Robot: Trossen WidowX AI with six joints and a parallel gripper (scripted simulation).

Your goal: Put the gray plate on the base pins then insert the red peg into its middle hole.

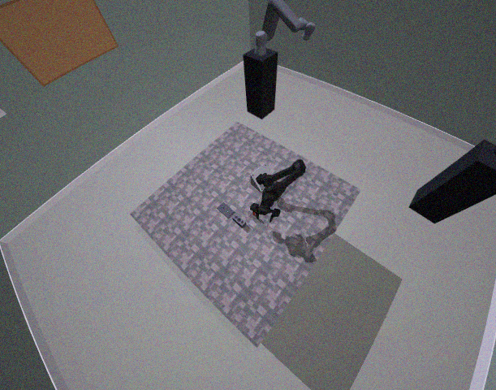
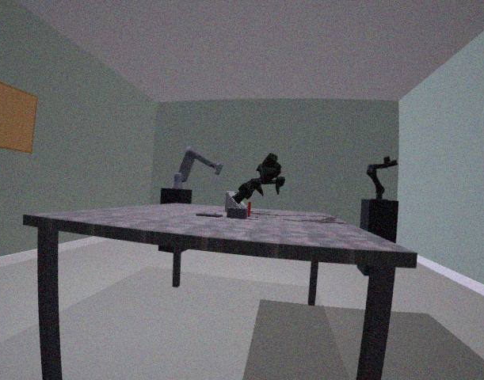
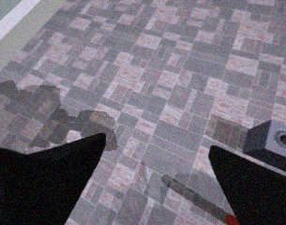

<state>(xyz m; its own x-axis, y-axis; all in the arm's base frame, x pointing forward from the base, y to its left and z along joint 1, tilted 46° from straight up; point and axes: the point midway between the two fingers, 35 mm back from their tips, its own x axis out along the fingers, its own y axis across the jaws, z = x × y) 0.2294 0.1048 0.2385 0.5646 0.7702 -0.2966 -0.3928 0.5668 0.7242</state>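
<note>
On the patterned table top [image 1: 205, 252], near its middle, the black arm [image 1: 281, 176] reaches out from its mount with the gripper [image 1: 265, 214] raised off the surface. Fingers are spread wide, nothing between them — in the wrist view only tiled surface and shadow fill the gap.

Gray plate [image 1: 226, 209]: lying flat on the table, apart from the base [image 1: 239, 220], on the side away from the gripper. It is not on the pins. The base sits between plate and gripper; the top view shows dark spots on its upper face, too small to tell pins from holes. In the wrist view a gray block corner with one round hole [image 3: 274, 141] shows at the right edge, partly behind the right finger.

Red peg [image 2: 249, 208]: standing upright on the table just beside the base, as seen in the exterior view. In the wrist view only its red tip [image 3: 232, 219] shows at the bottom edge, with its long shadow running up-left across the tiles. In the top view a red-orange spot shows at the gripper — exact offset between peg and fingers cannot be told.
</note>
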